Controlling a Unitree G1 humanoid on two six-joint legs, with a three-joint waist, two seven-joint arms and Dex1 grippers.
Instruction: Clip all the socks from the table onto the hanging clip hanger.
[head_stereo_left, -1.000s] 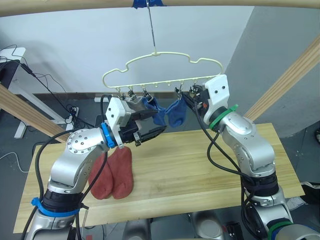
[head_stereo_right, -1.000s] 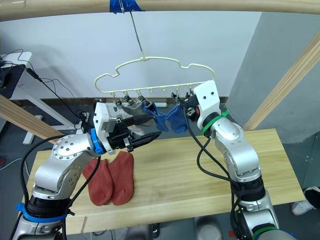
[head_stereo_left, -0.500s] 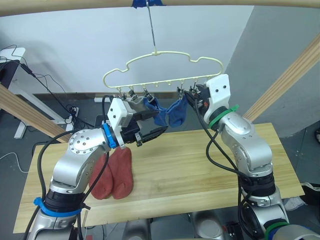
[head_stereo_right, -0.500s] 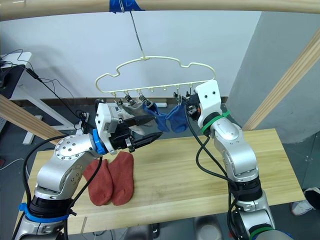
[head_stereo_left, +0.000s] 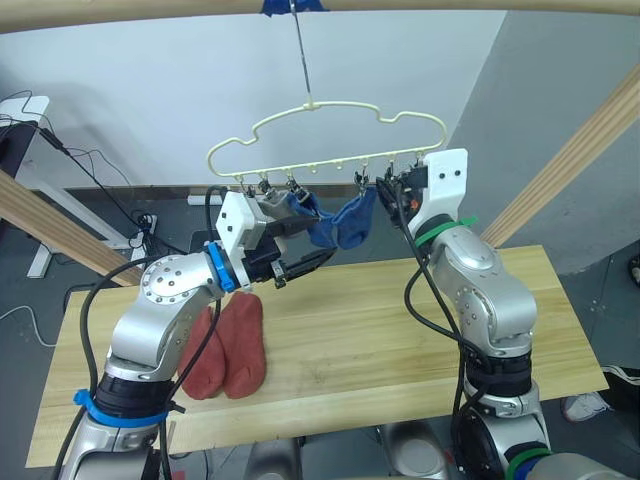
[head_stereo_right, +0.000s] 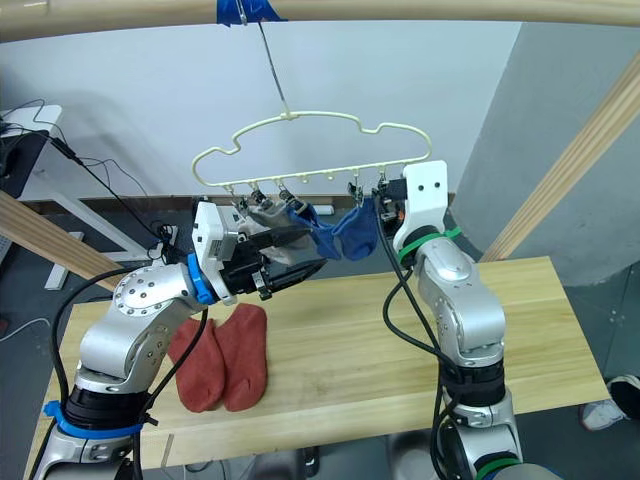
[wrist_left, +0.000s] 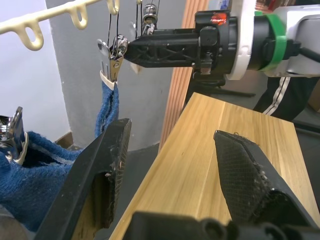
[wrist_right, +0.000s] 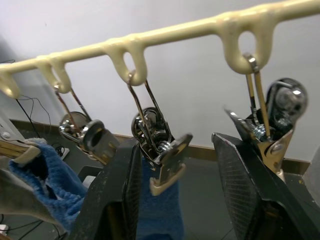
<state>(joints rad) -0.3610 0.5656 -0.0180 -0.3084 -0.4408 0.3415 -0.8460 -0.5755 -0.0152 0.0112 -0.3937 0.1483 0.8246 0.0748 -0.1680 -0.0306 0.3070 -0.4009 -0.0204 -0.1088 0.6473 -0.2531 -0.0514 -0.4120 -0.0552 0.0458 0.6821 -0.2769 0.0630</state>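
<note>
Left eye view: a cream clip hanger (head_stereo_left: 325, 140) hangs by its hook at twelve o'clock, over a long wooden table (head_stereo_left: 420, 320). Both arms are raised to its row of clips.

The right gripper (wrist_right: 175, 165) sits at the hanger's two o'clock end. In the right wrist view its two fingers stand apart with nothing between them, straddling a metal clip (wrist_right: 161, 150). That clip already bites the cuff of a blue sock (head_stereo_left: 352, 220) that dangles below it. A neighbouring clip (wrist_right: 272, 132), further toward the hanger's right tip, hangs empty.

The left gripper (head_stereo_left: 295, 262) is at about nine o'clock from the blue socks. Its fingers are parted and empty in the left wrist view, pointing toward the right gripper.

Count of socks visible: two blue, both hanging from clips near the hanger's middle; two rust-red socks (head_stereo_left: 228, 345) lying side by side on the table at about seven o'clock, long axes running roughly from twelve to six. Something pale grey (head_stereo_right: 265, 212) hangs from the clips just behind the left gripper; it may be grey sock, but how many I cannot tell.

The red pair likely comes next. It lies directly below the left arm, well apart from the right one, so the left gripper is the nearer.
</note>
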